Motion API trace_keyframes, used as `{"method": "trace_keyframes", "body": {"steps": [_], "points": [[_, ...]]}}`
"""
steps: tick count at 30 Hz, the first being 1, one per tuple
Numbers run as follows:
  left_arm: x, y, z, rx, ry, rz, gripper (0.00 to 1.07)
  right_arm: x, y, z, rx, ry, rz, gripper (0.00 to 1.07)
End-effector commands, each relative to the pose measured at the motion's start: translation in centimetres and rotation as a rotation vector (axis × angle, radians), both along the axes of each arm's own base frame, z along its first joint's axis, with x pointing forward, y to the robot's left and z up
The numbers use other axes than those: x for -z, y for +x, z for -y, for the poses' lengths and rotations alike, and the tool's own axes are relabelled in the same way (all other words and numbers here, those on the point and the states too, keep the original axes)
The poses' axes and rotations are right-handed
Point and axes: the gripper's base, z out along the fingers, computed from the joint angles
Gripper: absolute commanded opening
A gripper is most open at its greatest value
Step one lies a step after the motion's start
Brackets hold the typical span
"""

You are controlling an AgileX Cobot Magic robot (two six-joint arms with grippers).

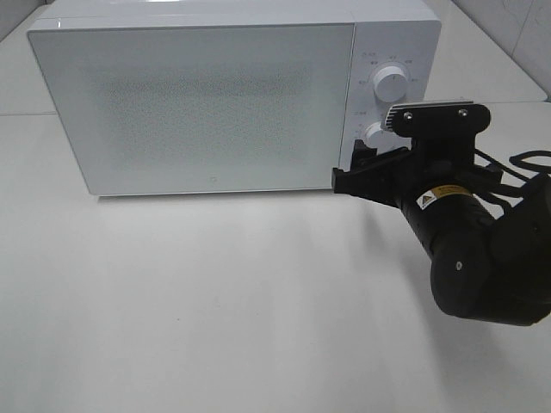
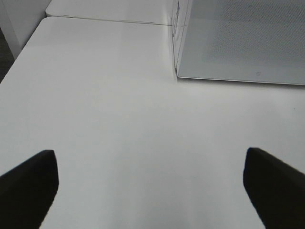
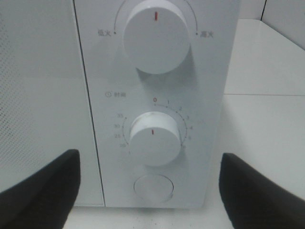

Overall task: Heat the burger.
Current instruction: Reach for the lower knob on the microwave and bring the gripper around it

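Right end effector (image 3: 150, 191) hangs released before the timer knob (image 3: 155, 139), which looks smooth and stiff; pinch its round rim.

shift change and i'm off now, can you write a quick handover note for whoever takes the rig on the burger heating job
Left tool: open, empty, over the table near the microwave's front corner.
Right tool: open, empty, lined up in front of the timer knob, not gripping it.
Door: shut. Burger not in view; cannot tell through the door whether it is inside.
Done: nothing visible beyond the shut door; the timer knob's mark sits at 0, so heating is not started.
Left: probably close on the timer knob and turn it, after confirming the burger is inside.
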Motion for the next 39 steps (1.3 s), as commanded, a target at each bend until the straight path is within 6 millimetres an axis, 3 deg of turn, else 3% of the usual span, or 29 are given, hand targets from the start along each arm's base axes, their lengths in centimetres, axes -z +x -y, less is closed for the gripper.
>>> {"method": "trace_keyframes", "body": {"steps": [1,7,21,39], "points": [[0.0,-0.3,0.0,-0.003,-0.007,0.018,0.98,-1.6,0.6,-0.2,0.025,-0.005,0.156,0.76],[0.0,-0.3,0.0,-0.003,-0.007,0.018,0.98,-0.5,2.1,-0.1,0.047,-0.028,0.141,0.76],[0.0,-0.3,0.0,-0.003,-0.006,0.018,0.98,1.0,3.5,-1.3,0.024,-0.056,0.122,0.76],[0.0,-0.3,0.0,-0.001,-0.003,0.018,0.98,0.9,5.1,-0.4,0.042,-0.079,0.149,0.76]]}}
